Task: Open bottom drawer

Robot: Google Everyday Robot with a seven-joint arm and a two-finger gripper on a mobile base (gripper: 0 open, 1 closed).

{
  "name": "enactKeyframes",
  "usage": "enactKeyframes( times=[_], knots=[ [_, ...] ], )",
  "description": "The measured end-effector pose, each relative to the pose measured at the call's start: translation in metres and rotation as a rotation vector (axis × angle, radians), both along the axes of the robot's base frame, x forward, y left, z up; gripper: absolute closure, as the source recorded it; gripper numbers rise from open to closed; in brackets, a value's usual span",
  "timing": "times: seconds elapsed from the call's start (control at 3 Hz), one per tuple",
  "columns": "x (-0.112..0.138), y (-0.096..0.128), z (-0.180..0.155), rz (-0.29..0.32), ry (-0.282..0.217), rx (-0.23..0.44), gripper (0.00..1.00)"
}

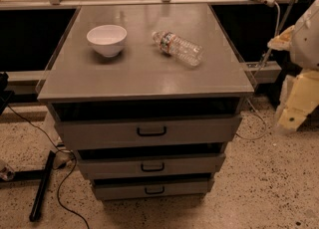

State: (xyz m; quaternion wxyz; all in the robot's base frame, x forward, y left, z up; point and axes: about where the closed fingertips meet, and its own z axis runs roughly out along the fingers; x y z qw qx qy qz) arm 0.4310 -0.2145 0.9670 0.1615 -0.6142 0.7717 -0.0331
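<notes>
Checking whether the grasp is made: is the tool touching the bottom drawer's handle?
Apart. The camera view shows the tool at the far right, with floor plainly between it and the handle of the bottom drawer.

Grey bottom drawer (119, 190), black handle (154, 190); white bowl (106, 39); speckled beige floor (264, 188); cream gripper (290, 118) at 3 o'clock.

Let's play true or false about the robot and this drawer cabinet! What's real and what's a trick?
1. The white bowl sits on the cabinet top. True.
2. The water bottle stands upright. False: it lies on its side.
3. The pincer grips the bottom drawer by its handle. False: the pincer hangs off to the side of the cabinet top, at the picture's right edge, touching nothing.
4. The bottom drawer is the narrowest of the three. False: all three are equally wide.
</notes>
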Motion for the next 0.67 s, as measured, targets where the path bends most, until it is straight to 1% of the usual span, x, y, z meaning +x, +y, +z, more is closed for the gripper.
enactKeyframes(
  times=[0.33,0.67],
  knots=[
    [-0.017,0.006,-0.031,0.074,-0.004,0.034,0.0],
    [-0.031,0.006,-0.084,0.155,-0.012,0.101,0.0]
  ],
)
